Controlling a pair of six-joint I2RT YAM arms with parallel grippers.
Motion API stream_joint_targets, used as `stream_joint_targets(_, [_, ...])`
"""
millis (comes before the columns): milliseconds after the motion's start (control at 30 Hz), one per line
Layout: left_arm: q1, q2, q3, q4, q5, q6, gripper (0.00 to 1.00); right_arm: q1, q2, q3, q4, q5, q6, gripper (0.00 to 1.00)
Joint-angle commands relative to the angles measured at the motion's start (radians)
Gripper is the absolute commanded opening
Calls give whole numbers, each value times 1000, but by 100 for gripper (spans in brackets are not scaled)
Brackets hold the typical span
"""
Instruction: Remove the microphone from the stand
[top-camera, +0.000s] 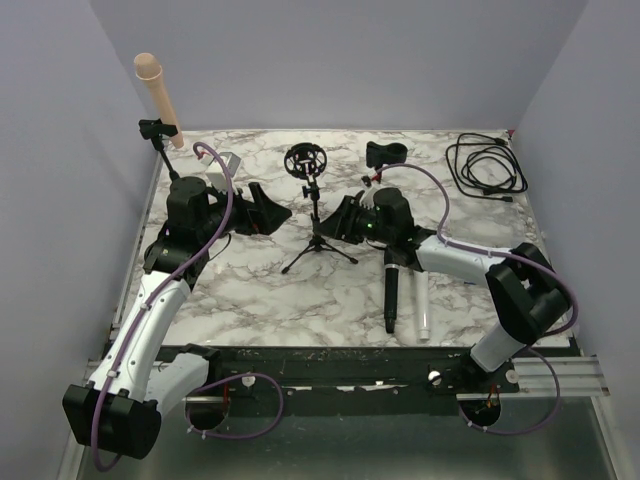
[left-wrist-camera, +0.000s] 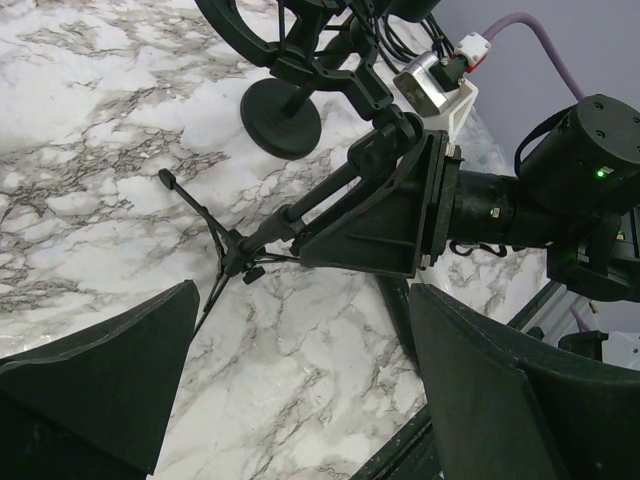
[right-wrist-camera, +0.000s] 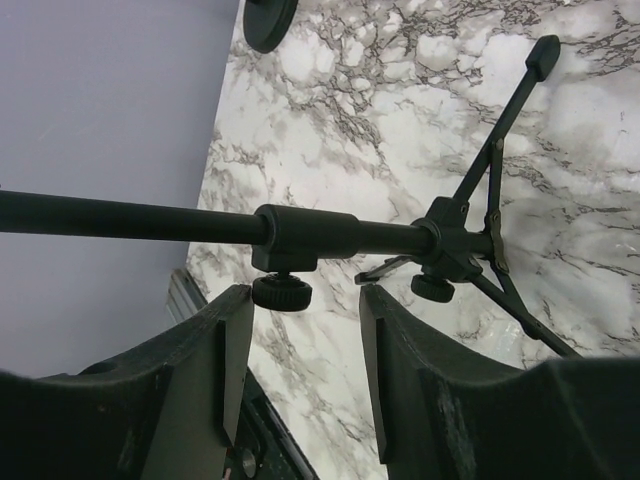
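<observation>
Right gripper (right-wrist-camera: 305, 310), jaws spread, is poised at the black tripod stand (right-wrist-camera: 300, 232) pole, presumably to steady it. Slim black microphone (top-camera: 390, 295) lies on the white marble table (top-camera: 260, 300) (ring cradle (top-camera: 305, 160) empty). Left gripper (left-wrist-camera: 300, 340) is spread too.

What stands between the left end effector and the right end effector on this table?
The tripod stand stands upright between the left end effector and the right end effector. This shows best in the top external view, and only bare marble lies around its legs.
</observation>
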Motion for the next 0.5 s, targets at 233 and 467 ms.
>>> stream_joint_targets(233, [6,-5,-14,35,32,-3,88,63,17,48,-41,119,-62,46])
stream_joint_targets(467, [7,-8,-16,37,30,-4,88,97,21,82,-109,238,-137,41])
